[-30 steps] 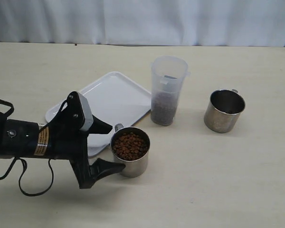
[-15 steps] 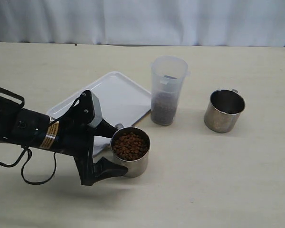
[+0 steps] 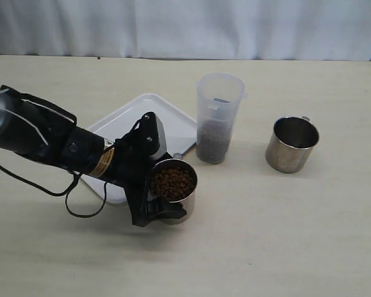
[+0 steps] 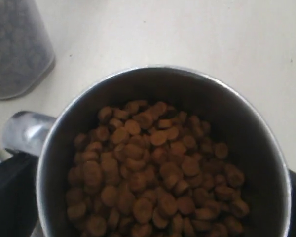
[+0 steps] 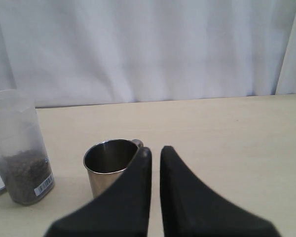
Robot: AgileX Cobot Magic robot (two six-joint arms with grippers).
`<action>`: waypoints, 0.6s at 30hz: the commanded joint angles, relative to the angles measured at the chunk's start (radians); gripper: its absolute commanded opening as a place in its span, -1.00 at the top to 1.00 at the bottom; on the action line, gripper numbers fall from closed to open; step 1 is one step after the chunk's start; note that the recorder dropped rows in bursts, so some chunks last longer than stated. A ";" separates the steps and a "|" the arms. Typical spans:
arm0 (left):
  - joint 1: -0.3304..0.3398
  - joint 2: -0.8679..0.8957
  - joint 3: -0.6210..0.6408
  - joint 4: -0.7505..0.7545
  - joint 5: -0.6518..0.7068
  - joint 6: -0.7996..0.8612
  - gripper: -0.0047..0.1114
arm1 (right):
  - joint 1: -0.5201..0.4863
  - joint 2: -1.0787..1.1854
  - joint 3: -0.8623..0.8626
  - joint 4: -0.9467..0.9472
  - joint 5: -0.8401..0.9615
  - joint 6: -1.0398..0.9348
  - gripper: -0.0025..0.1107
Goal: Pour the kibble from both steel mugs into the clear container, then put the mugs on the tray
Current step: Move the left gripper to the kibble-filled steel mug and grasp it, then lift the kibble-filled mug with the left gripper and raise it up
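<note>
Kibble fills one full steel mug close to its rim, in front of the tray and near the clear container. A second lot of pellets lies in the lower part of that container.

The left gripper has its jaws on either side of the full steel mug, not closed on it. The mug's base rests on the table. The left wrist view looks down into the mug, showing the pellets heaped inside, the loop handle at one side, and a black finger at either edge.

The empty steel mug stands upright, well apart to the right of the container. Only the right wrist view shows the right gripper: its fingers are almost together, holding nothing, well short of that mug.

The table is pale beige. A white curtain closes off the far edge.
</note>
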 commanded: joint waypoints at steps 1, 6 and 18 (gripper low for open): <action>-0.006 0.027 -0.053 0.015 -0.014 0.001 -0.45 | 0.003 -0.003 0.004 0.002 0.003 -0.006 0.87; -0.006 0.068 -0.068 0.042 -0.007 0.033 -0.45 | 0.003 -0.003 0.004 0.002 0.003 -0.006 0.87; -0.006 0.118 -0.068 -0.029 -0.046 0.141 -0.45 | 0.003 -0.003 0.004 0.002 0.003 -0.006 0.87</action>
